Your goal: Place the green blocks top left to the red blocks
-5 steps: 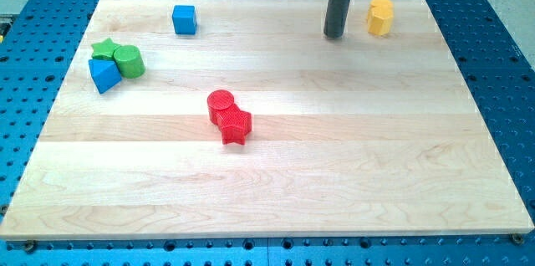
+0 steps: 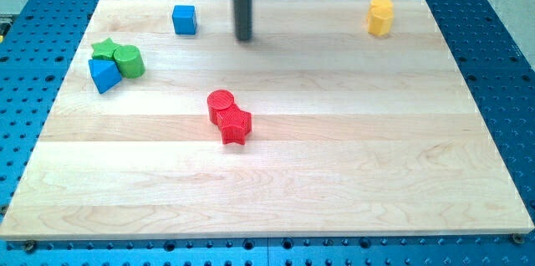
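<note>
Our tip (image 2: pixel 243 38) rests near the surface's (image 2: pixel 334 174) top edge, just right of the blue cube (image 2: pixel 185 19); we have no claw to report on.

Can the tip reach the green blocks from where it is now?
Probably yes. My tip stands right of the blue cube; bare board lies between it and the green cylinder and green star.

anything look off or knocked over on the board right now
Nothing stands out. The green star, green cylinder and blue block sit bunched at the view's left; the red cylinder and red star touch mid-board. My tip touches no block.
</note>
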